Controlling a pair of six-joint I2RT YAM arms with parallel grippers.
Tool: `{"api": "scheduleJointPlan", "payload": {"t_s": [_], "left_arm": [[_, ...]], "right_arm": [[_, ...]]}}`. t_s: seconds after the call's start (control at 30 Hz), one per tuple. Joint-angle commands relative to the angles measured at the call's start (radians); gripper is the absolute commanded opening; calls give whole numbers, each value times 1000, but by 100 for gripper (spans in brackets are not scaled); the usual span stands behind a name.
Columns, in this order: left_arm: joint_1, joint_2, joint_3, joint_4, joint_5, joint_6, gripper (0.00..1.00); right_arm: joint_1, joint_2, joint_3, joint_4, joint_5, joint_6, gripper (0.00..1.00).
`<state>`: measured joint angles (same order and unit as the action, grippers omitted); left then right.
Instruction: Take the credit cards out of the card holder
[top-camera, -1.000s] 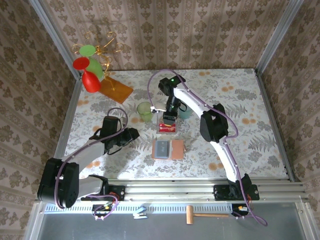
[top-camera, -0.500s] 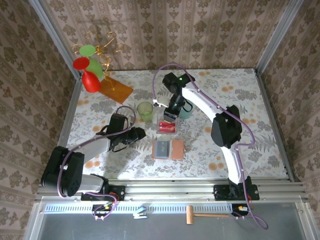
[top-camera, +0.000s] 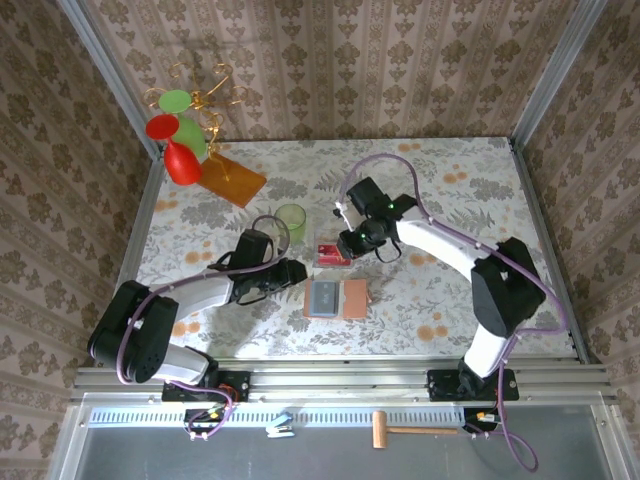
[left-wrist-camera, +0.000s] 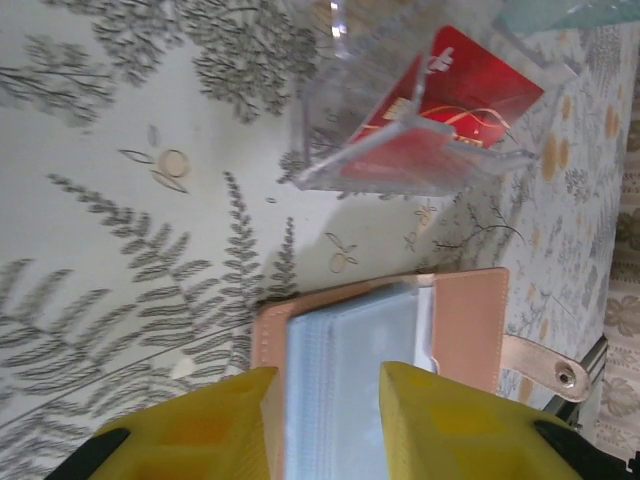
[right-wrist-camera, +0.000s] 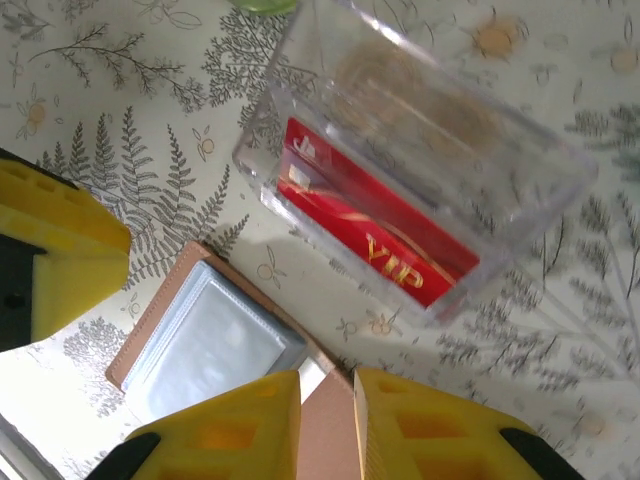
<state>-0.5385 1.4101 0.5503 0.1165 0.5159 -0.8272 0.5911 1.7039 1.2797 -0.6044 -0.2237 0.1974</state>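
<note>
Overhead, the card holder lies spread open on the patterned table, with both arms bent in over it. The left gripper hangs at the holder's left edge, and the right gripper sits just past the holder's far edge, beside a clear box. From up here neither jaw gap can be read.

In the left wrist view, the two yellow fingers stand clearly apart with nothing between them. The grey-blue panel of the holder runs straight under the gap. Further ahead of the fingertips stands the clear box with a red card propped inside it. A snap strap pokes out to the right of the fingers, a detail the top camera does not resolve.

In the right wrist view, the fingers are nearly together, leaving a narrow slot. Tan leather shows through it and nothing is clamped. Ahead of the tips lies the open holder, and beyond it the box with the red card, where gold "VIP" lettering is legible. One yellow finger of the left gripper shows off to the left. A sliver of a green cup peeks in at the far edge, beyond the box. Whether any cards sit behind the holder's panels cannot be told.
</note>
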Motion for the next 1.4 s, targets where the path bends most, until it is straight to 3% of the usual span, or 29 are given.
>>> {"api": "scheduleJointPlan", "payload": {"t_s": [0.0, 0.2, 0.5, 0.57, 0.73, 1.37], "left_arm": [[-22, -7, 4, 26, -17, -25, 29], [-55, -17, -17, 32, -31, -38, 26], [-64, -10, -54, -17, -45, -47, 16], [-66, -3, -67, 7, -33, -55, 13], [-73, 25, -69, 19, -3, -60, 6], [-84, 41, -94, -10, -25, -57, 1]], "right_arm": [[18, -88, -94, 126, 45, 276, 21], [54, -174, -271, 254, -26, 495, 19], [73, -133, -405, 461, -195, 678, 22], [75, -110, -406, 486, -219, 698, 27], [87, -59, -411, 553, -265, 735, 27], [119, 6, -417, 569, -298, 751, 31]]}}
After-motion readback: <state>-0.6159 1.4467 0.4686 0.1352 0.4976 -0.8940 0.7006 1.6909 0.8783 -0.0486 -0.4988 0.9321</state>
